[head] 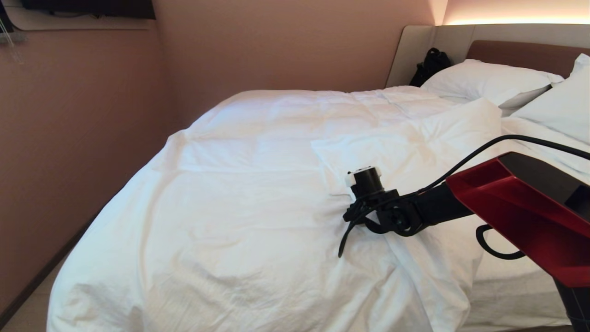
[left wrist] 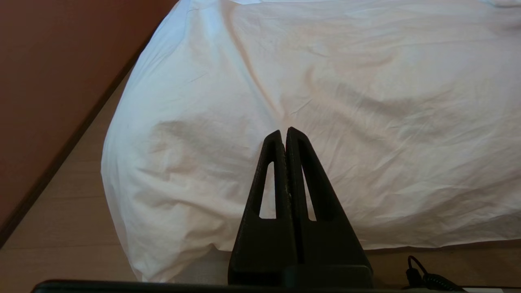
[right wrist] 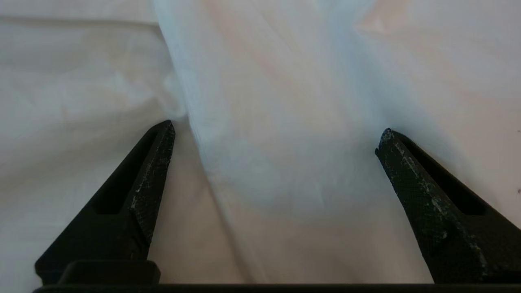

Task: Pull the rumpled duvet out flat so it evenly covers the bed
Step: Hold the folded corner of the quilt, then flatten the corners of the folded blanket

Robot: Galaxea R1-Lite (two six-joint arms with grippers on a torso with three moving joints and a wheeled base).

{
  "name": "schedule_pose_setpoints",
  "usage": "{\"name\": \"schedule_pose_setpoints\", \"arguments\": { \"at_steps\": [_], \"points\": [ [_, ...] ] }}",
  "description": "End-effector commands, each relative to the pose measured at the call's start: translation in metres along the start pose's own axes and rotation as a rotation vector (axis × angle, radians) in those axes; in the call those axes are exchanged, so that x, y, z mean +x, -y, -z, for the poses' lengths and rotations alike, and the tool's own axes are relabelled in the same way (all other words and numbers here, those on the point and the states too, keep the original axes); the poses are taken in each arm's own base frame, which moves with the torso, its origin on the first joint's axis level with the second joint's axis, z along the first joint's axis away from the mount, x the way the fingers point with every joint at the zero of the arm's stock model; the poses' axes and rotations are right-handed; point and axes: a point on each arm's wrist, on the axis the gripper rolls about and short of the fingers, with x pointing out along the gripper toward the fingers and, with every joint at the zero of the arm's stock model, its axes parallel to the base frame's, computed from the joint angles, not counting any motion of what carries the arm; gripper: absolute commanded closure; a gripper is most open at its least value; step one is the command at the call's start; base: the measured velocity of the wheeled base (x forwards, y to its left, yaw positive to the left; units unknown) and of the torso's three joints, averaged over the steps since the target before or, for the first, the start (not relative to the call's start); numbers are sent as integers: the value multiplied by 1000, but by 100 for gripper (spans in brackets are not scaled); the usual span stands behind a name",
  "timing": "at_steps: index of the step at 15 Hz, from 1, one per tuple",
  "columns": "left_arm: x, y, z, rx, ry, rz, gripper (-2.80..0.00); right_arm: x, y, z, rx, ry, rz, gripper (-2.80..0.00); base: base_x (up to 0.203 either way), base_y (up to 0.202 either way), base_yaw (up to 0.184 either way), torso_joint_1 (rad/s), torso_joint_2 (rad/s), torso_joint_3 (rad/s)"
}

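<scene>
Jaws spread wide, the right gripper hangs over the duvet.

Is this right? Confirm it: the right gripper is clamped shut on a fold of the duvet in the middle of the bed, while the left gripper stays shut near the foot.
One thing is wrong. The right gripper is not clamped shut: the right wrist view shows its jaws wide apart, straddling a fold of the duvet without pinching it. The rest holds: it is over the middle of the bed, and the left gripper is shut near the foot.
</scene>
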Motion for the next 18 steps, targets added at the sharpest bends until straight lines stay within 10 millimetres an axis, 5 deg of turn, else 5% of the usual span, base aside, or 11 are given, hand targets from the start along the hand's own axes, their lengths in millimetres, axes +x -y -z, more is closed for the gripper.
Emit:
{"name": "schedule_pose_setpoints", "arguments": {
  "at_steps": [1,4,12,18],
  "points": [
    [0,0,0,0,1,0,0,4,2,0,6,0,10,-280,0,0,0,0,0,0],
    [0,0,0,0,1,0,0,6,6,-4,16,6,20,-280,0,0,0,0,0,0],
    [0,0,0,0,1,0,0,37,53,-22,82,17,127,-280,0,0,0,0,0,0],
    [0,0,0,0,1,0,0,18,52,-25,80,28,107,-280,0,0,0,0,0,0]
  ]
}}
